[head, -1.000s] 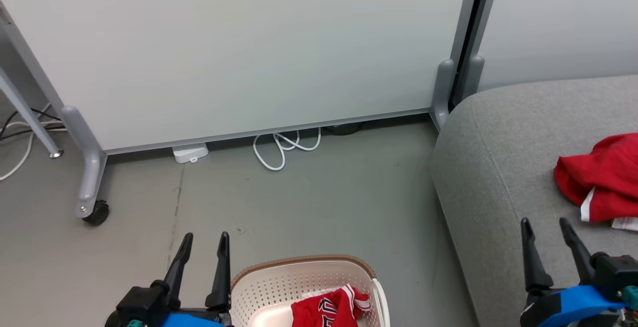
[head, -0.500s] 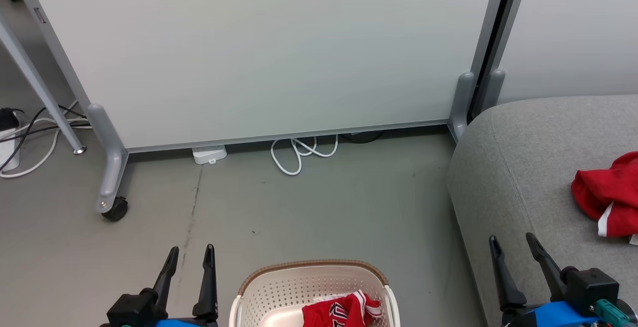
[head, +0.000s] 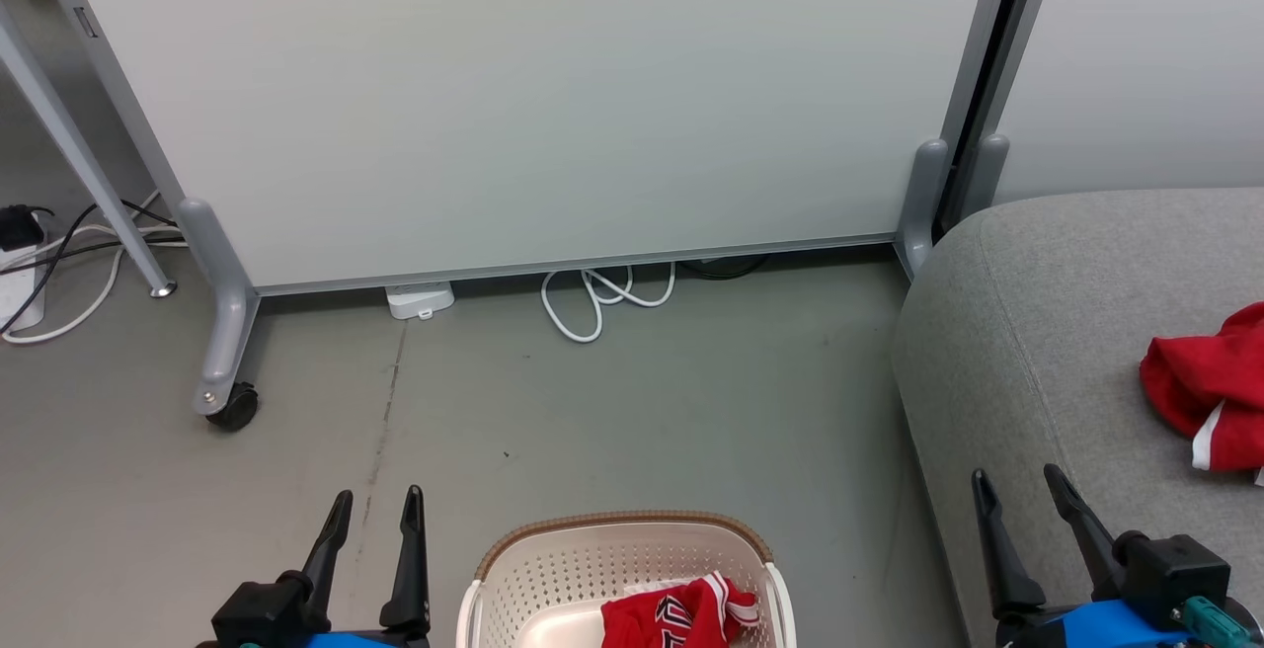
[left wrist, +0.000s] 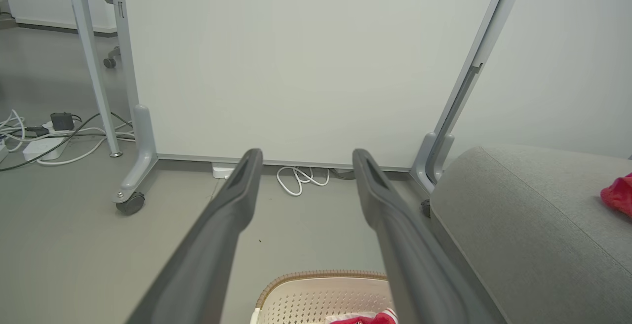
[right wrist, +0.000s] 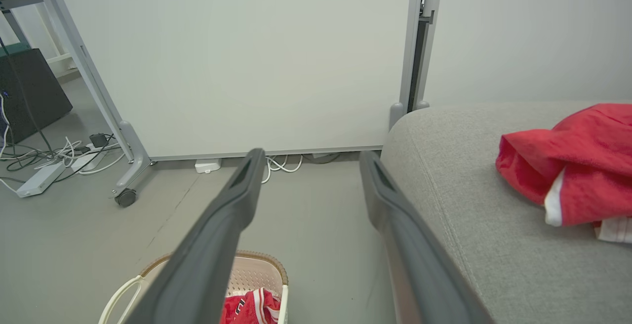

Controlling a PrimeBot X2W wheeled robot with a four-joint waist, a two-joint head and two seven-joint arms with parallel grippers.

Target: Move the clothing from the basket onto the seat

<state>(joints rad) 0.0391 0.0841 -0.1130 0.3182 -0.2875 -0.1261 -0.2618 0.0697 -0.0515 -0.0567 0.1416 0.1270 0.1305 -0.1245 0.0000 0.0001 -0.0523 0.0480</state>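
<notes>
Right, roughly half done by the look of it: one red garment point(head: 1200, 386) is on the grey couch point(head: 1047, 332), and the red jersey point(head: 681, 616) with black-and-white lettering lies bunched in the cream laundry basket point(head: 612, 541) on the floor, toward its right wall. Left gripper point(head: 377, 493) has fingers spread wide with nothing in them, just beside the basket's left rim. Right gripper point(head: 1015, 473) is also wide and empty, over the couch's near corner on the basket side. Key relation: the jersey sits between the two grippers, lower than both and closer to the robot's body than their fingertips, so I'd say either arm has to draw back and dip. Left looks nearer the basket, right nearer the couch. The jersey is a crumpled heap with no clear long axis, and I can't see all of it.
</notes>
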